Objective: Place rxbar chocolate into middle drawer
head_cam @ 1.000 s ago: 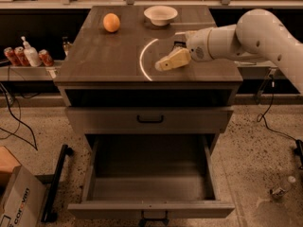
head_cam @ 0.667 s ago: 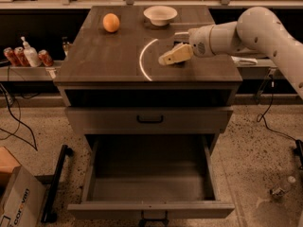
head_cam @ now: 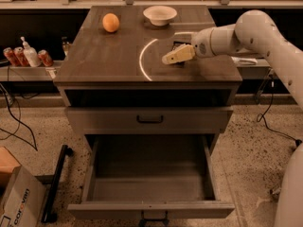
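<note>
The rxbar chocolate [head_cam: 179, 45] lies flat on the cabinet's top, right of the middle; only dark slivers of it show, the rest is hidden behind my gripper. My gripper [head_cam: 177, 55] is cream-coloured and hangs low right over the bar, reaching in from the right on the white arm [head_cam: 246, 32]. The middle drawer [head_cam: 150, 209] is pulled wide open at the bottom, and its deep grey box is empty.
An orange [head_cam: 111, 22] and a white bowl [head_cam: 160, 15] sit at the back of the top [head_cam: 104, 60]. The upper drawer front [head_cam: 109, 120] is closed. Cans and a bottle [head_cam: 26, 56] stand on a left shelf. A cardboard box [head_cam: 14, 200] is on the floor.
My gripper has moved a little towards the back of the top, over the dark bar. The drawer, orange and bowl have not moved.
</note>
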